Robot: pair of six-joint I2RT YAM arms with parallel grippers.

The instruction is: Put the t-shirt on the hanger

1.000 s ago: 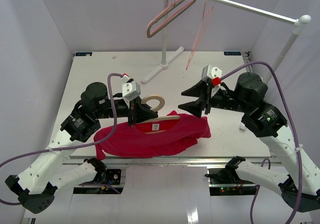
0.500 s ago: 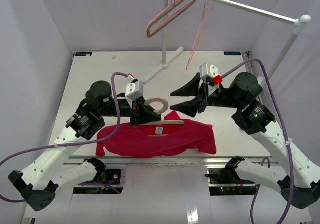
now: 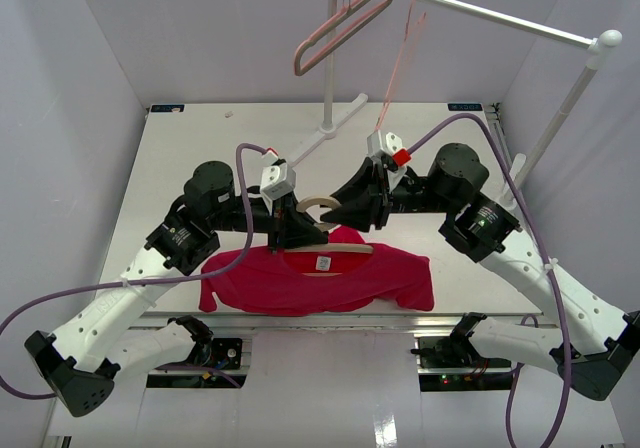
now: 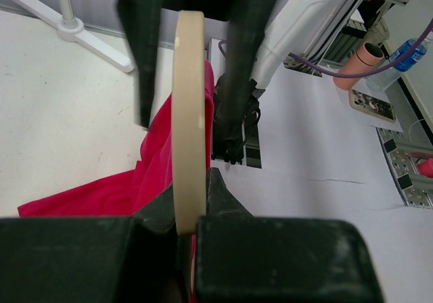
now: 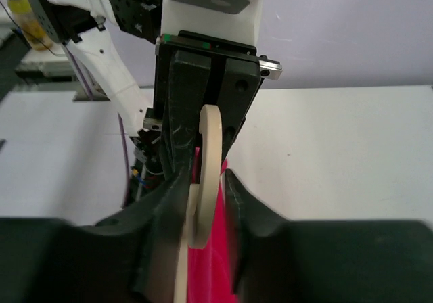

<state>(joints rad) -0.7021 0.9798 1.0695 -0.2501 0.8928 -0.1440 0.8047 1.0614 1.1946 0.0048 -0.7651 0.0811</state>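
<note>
A: Top view, items?
B: Small red cloth t-shirt [image 3: 320,280], spread at the near edge of the white table [image 3: 200,148]; tan wooden hanger [image 3: 352,249] lodged in its neck, hook flanked by left gripper [image 3: 300,230] and right gripper [image 3: 340,211].
A: Left wrist?
B: The hook is seen clamped in the left gripper's own jaws. The right gripper's fingers [image 4: 145,53] are shown astride it, gaps either side.
A: Right wrist?
B: A gap is plainly seen here.

Probably a robotics lab: a flat white surface [image 3: 200,138] boxed in by plain pale walls [image 3: 60,118], a white metal garment rail [image 3: 480,13], and two black-and-white robot arms [image 3: 110,318] bolted at its edge.
</note>
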